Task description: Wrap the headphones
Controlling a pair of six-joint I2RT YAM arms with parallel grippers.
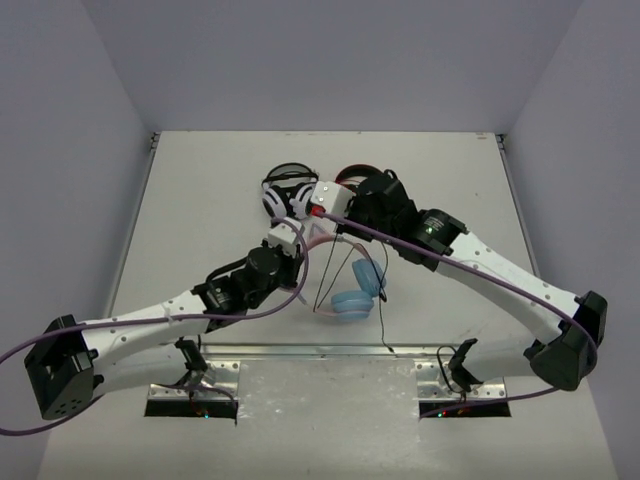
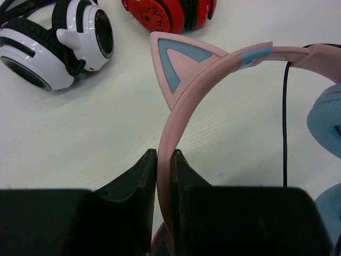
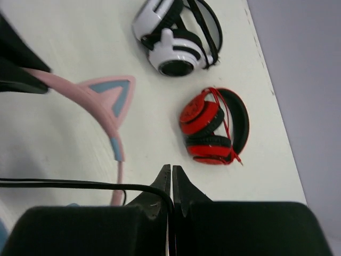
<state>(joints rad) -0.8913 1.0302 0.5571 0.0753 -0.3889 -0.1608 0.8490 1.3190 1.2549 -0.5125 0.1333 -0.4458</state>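
My left pincer (image 2: 164,156) is clamped on the pink headband (image 2: 184,96) of the headphones (image 1: 352,295), with one finger on each face of the band. A cat ear (image 2: 178,66), pink with a blue centre, stands just beyond the grip. From my left wrist the band arcs up and to the right, and the light blue ear cups (image 2: 326,120) show at the right edge of that view.

My right pincer (image 3: 171,170) is closed too. Its fingers are pressed together with the thin black cable (image 3: 80,184) caught between them. From there the cable runs level toward the left of my right wrist view, passing close by the end of the headband.

From above, both pincers meet near the middle of the bench (image 1: 200,200), just beside each other. The headphones sit between my two arms. The headband is up at the pincers and the ear cups are toward the near edge. The cable hangs in loose loops beside the cups, and one strand trails to the bench's near edge. I cannot tell whether the cups rest on the bench or hang just above it.

Two other sets lie on the far side of my pincers — the white-and-black headphones (image 1: 283,190) to the left and the red-and-black headphones (image 3: 213,125) to the right, near each other but apart. My pincers touch neither.
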